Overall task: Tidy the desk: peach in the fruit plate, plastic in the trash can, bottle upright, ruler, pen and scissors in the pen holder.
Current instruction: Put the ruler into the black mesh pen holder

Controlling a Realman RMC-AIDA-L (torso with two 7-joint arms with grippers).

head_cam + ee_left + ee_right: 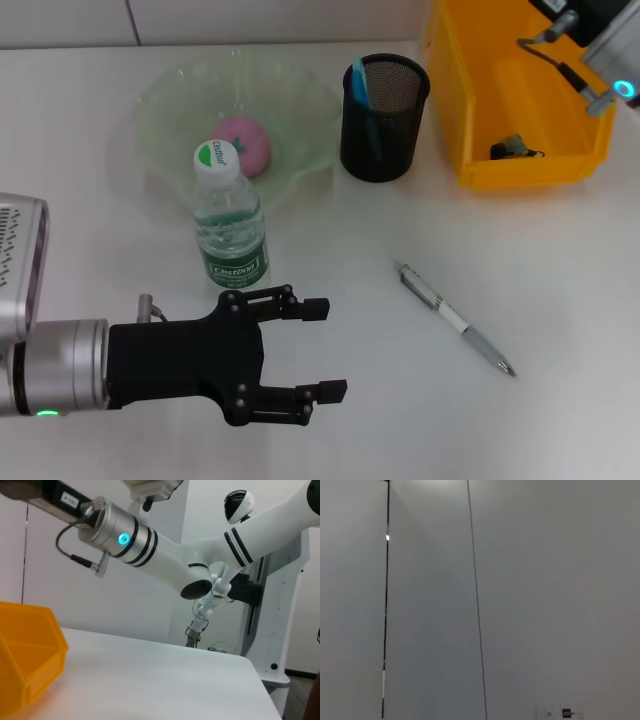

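I read the bottle [229,215] as already upright, just in front of the fruit plate [170,100] where the peach [245,144] sits, and something dark lies in the yellow bin [470,90] (the plastic, I'd guess). The mesh pen holder [383,118] has a blue item in it, so the step in hand looks like the ruler, in my right hand, with the pen [455,318] lying flat on the table [560,260], well apart from the holder.

My left hand [320,348] hovers low in front of the bottle, fingers spread wide, holding nothing. Next I'd swing it across to the pen and close on the barrel.

The right arm [590,50] is raised above the bin; its hand seems to hold the ruler.

The table is plain white; pale walls behind.
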